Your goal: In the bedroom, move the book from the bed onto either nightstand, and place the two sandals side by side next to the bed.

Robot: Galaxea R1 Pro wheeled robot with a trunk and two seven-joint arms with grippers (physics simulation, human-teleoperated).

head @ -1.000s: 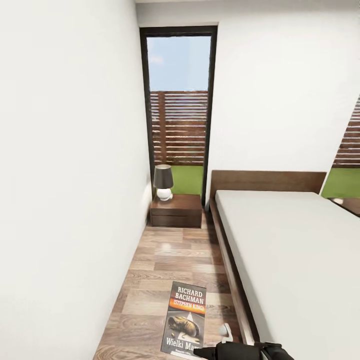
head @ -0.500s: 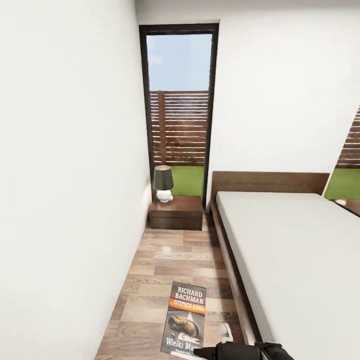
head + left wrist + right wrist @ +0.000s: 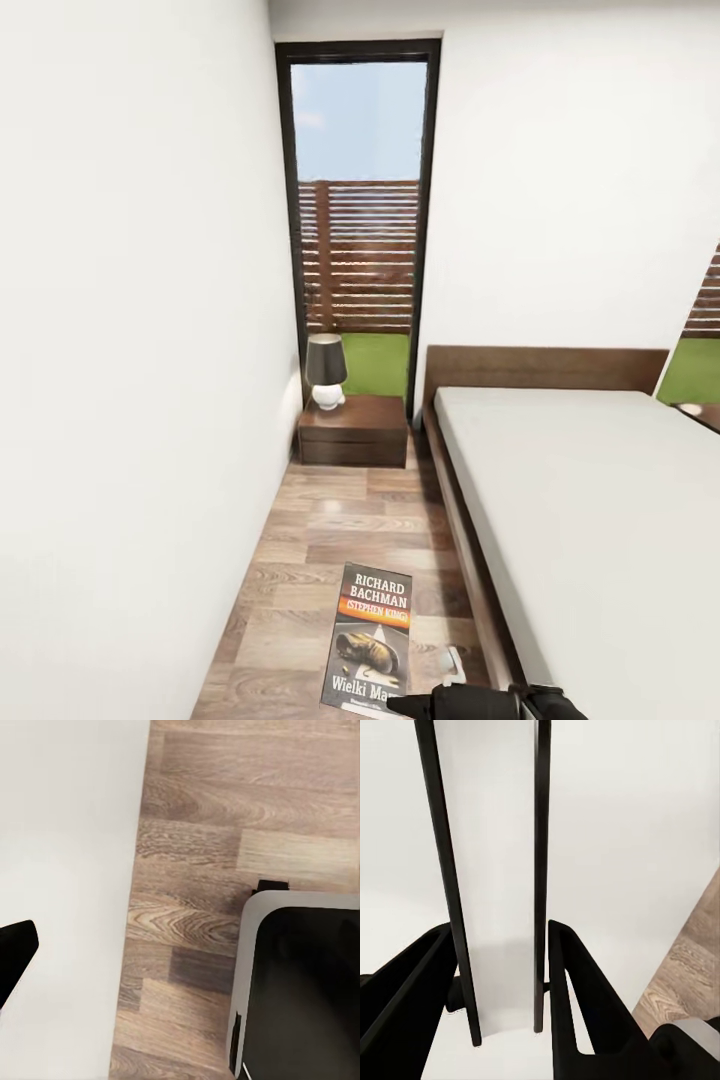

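Observation:
The book [image 3: 370,640], dark with an orange band and white lettering, hangs cover-up over the wood floor in the aisle left of the bed [image 3: 590,500]. My right gripper [image 3: 400,703] is shut on its lower edge at the bottom of the head view. In the right wrist view the book [image 3: 495,870] stands edge-on, clamped in the right gripper [image 3: 502,937]. A nightstand [image 3: 355,432] stands at the far end of the aisle beside the headboard. One black fingertip [image 3: 15,956] of my left gripper shows far out at the frame edge, holding nothing. The sandals are out of view.
A lamp [image 3: 326,370] with a dark shade sits on the nightstand's left part. A white wall [image 3: 130,400] closes the aisle on the left. A tall dark-framed window [image 3: 358,220] is behind the nightstand. My base [image 3: 300,990] is close to the wall.
The whole head view has shifted slightly, so the camera has moved a little nearer the nightstand. The book and right gripper keep their place in the view.

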